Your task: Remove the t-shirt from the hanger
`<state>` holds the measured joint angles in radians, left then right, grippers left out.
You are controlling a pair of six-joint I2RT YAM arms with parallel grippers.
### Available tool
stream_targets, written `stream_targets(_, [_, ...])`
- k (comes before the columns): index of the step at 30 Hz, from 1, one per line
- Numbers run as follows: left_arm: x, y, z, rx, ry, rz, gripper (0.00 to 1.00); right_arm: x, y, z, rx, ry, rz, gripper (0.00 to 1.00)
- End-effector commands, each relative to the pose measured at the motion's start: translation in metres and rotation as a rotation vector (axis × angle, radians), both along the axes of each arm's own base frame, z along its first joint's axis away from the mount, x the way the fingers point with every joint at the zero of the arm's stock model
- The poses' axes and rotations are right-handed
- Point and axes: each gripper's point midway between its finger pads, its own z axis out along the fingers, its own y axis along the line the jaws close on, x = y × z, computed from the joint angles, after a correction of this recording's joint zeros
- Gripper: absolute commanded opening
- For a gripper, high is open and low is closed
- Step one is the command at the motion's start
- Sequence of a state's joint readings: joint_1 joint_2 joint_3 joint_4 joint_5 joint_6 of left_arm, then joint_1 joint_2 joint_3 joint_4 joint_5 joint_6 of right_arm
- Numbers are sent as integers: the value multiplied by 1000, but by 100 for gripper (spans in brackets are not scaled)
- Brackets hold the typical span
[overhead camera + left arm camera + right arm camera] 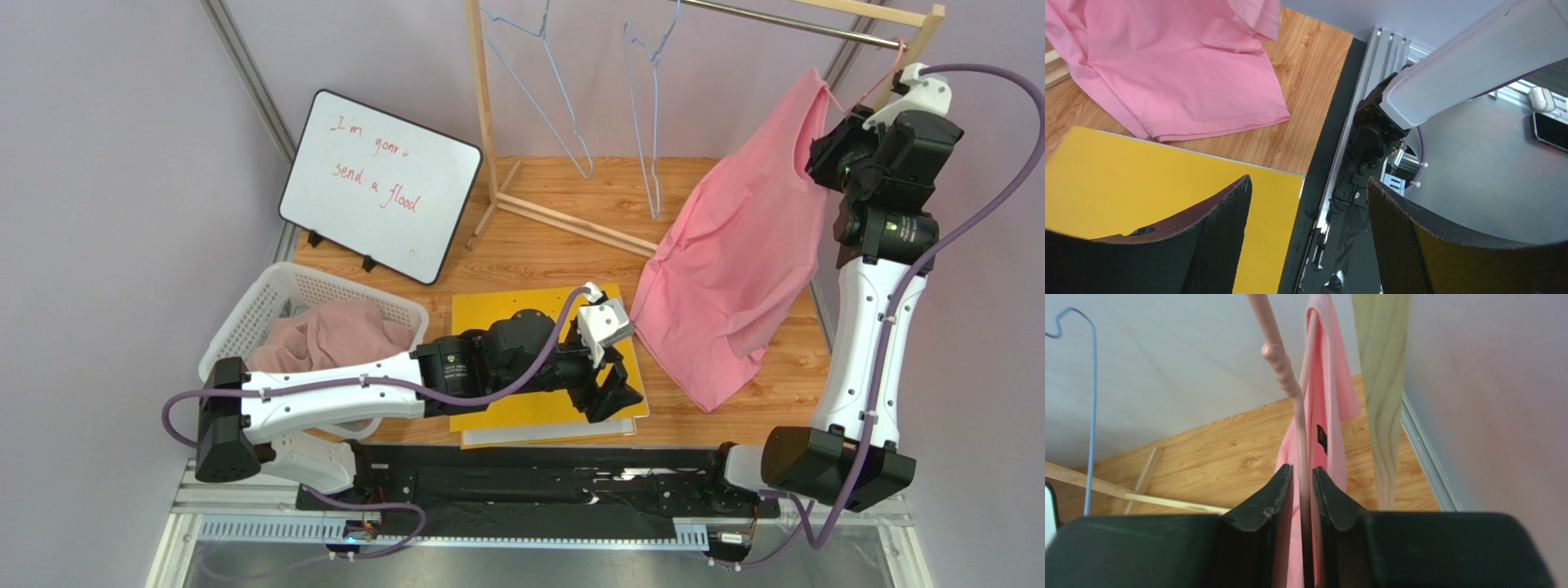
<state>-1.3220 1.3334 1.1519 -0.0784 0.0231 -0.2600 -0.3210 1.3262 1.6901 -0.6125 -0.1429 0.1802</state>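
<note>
A pink t-shirt (736,263) hangs from a pink hanger (873,83) at the right end of the rack rail, and its hem trails on the wooden floor. The right gripper (1303,470) is raised beside the shirt's shoulder. Its jaws are shut on the hanger (1281,361) rod, with t-shirt (1328,386) fabric lying against it. My left gripper (610,395) hovers well above the yellow board's near right corner. In the left wrist view the gripper (1309,184) is open with nothing in it, and the t-shirt (1180,67) hem lies ahead of it.
A yellow board (515,325) lies at the centre. A white basket (264,319) of pinkish clothes stands on the left, with a whiteboard (380,184) behind it. The wooden rack (485,110) carries blue wire hangers (552,98). Its right post (1382,386) stands close to the right gripper.
</note>
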Motion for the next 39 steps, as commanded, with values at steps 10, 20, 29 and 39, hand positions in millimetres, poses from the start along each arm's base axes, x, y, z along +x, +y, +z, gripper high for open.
stream_targets(10, [2,11,11,-33,-76,3,75,25,-9,50,-199,-281,19,0])
stream_targets(20, [6,13,8,-31,-81,27,75,44,17,54,-218,-332,198,0])
stream_targets(29, [5,16,8,-41,-67,34,75,22,50,71,-226,-557,331,0])
stream_targets(39, [6,19,5,-43,-56,46,75,14,66,88,-168,-694,403,0])
